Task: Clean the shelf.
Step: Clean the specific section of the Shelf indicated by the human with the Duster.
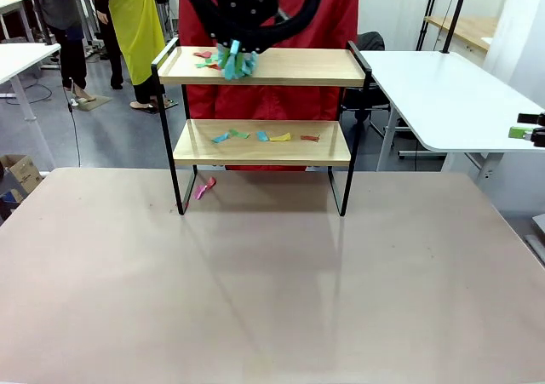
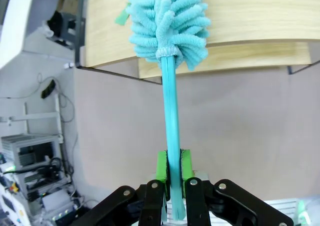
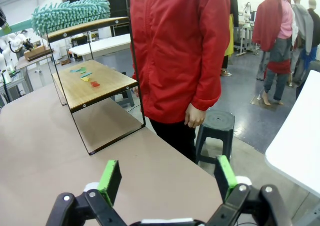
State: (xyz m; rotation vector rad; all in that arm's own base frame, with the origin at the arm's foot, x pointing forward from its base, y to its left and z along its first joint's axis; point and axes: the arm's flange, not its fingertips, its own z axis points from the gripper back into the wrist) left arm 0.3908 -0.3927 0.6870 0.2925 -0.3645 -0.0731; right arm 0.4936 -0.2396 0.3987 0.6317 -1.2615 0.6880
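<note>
Duster head rests on shelf top among scraps, evidently for sweeping; we note left gripper pinching its handle, right gripper spread.

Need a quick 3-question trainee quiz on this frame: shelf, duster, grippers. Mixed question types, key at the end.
1. True or false: the right gripper is shut on a cloth.
2. Where does the fluffy head of the duster rest?
A. on the top board of the shelf
B. on the lower board
C. on the table
3. Fill in: the left gripper is shut on the duster's ____.

Key: 1 false, its jaws stand open and hold nothing; 2 A; 3 handle.
</note>
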